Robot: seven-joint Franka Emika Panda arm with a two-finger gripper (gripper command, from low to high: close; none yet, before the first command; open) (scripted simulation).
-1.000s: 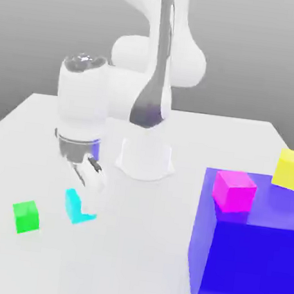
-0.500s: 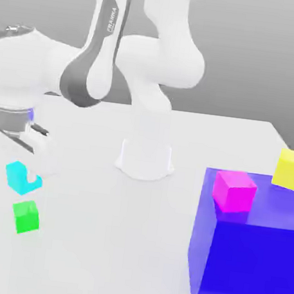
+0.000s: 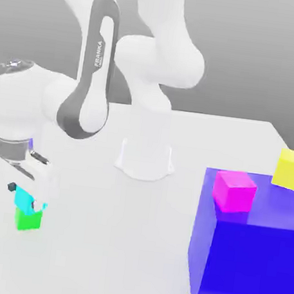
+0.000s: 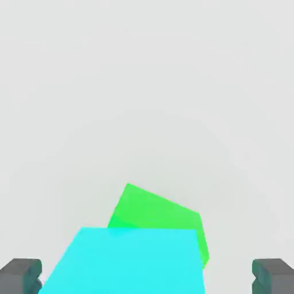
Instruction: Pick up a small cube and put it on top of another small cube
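The arm (image 3: 97,72) bore the label "FRANKA". It was bent, its tool (image 4: 147,277) pointing down, spread wide around the cyan cube (image 4: 129,261) atop the green cube (image 4: 155,211).

In the hand view, the cyan cube (image 4: 129,261) is cut off by the picture's edge and covers part of the green cube (image 4: 158,211); both gripper (image 4: 147,277) fingers run out of frame; the desk (image 3: 132,238) is cropped too.
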